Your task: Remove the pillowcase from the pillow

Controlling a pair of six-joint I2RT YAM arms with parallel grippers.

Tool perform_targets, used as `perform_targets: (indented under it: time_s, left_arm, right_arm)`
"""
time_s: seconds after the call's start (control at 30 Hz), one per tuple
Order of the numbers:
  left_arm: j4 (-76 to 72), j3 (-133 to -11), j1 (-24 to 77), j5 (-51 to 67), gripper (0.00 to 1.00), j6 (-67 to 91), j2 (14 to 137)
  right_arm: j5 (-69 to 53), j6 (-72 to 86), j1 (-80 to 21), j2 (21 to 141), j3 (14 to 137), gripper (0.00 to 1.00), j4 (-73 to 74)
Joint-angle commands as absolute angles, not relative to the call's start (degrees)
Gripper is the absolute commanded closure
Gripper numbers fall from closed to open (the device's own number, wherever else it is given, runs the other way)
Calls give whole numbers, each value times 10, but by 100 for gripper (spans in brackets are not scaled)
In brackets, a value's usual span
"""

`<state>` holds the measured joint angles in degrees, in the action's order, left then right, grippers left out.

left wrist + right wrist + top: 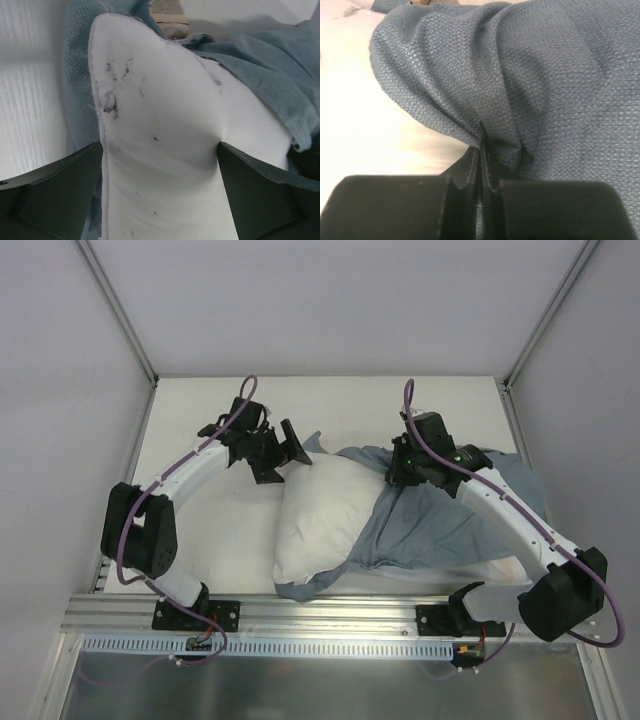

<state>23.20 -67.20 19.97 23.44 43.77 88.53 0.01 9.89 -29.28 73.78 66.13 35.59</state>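
On the table (225,540), the plump white pillow (320,515) lies left-to-right, half bared; the left pincer (160,147) is closing on its exposed corner, the right pincer (481,147) pinches the slate-blue fabric pillowcase (440,525), which should slide rightward

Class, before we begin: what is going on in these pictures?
Two robot arms are stripping a pillow. The left gripper is closing on its bare white corner, while the right gripper is shut on a fold of the blue pillowcase. The case sits bunched over the pillow's right part; the rest lies bare.
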Motion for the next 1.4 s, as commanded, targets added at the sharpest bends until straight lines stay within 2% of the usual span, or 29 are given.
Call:
perform_targets:
  time_s: [0.0, 0.03, 0.07, 0.1, 0.13, 0.17, 0.3, 0.37, 0.43, 0.47, 0.5, 0.6, 0.77, 0.93, 0.97, 1.07, 1.13, 1.3, 1.37]
  left_arm:
    - [250, -719, 234, 234, 1, 444, 927]
    - [249, -725, 242, 237, 2, 442, 937]
    - [250, -730, 250, 243, 13, 440, 944]
    - [250, -736, 256, 248, 31, 439, 953]
    - [250, -735, 258, 254, 84, 441, 951]
    - [250, -731, 255, 255, 100, 442, 935]
    - [250, -671, 207, 238, 100, 454, 833]
    - [250, -641, 150, 242, 100, 457, 763]
    - [250, -633, 115, 257, 100, 454, 731]
    - [250, -632, 86, 278, 100, 453, 713]
    - [250, -634, 76, 291, 100, 445, 708]
    - [250, -634, 29, 329, 100, 432, 698]
    - [250, -626, 4, 373, 100, 414, 706]
    - [250, -627, 4, 392, 100, 393, 706]
    - [250, -628, 4, 394, 100, 392, 706]
    - [250, -636, 4, 407, 100, 388, 707]
    - [251, -639, 4, 414, 100, 384, 706]
    - [253, -635, 4, 421, 100, 382, 698]
    - [252, -634, 5, 422, 100, 381, 697]
  right_arm:
    - [15, 108, -304, 733, 655, 98, 362]
    - [21, 108, -304, 738, 655, 98, 364]
    - [26, 106, -304, 739, 657, 98, 365]
    - [32, 105, -304, 740, 660, 98, 368]
    - [53, 102, -303, 738, 663, 99, 372]
    - [63, 99, -301, 737, 665, 99, 382]
    - [53, 92, -261, 723, 665, 99, 386]
    - [47, 84, -250, 720, 666, 99, 386]
    - [20, 80, -250, 722, 678, 94, 386]
    - [10, 81, -254, 722, 682, 87, 381]
    - [7, 79, -266, 725, 686, 62, 378]
    - [7, 57, -307, 738, 734, 14, 403]
    - [76, 37, -290, 714, 778, 1, 434]
    - [41, 57, -115, 743, 806, 0, 432]
    - [22, 63, -62, 762, 822, 0, 432]
    - [-59, 95, 1, 859, 866, 1, 429]
    - [-72, 106, 19, 931, 895, 1, 439]
    - [-101, 122, 7, 979, 900, 3, 403]
    - [-102, 117, 1, 990, 900, 33, 403]
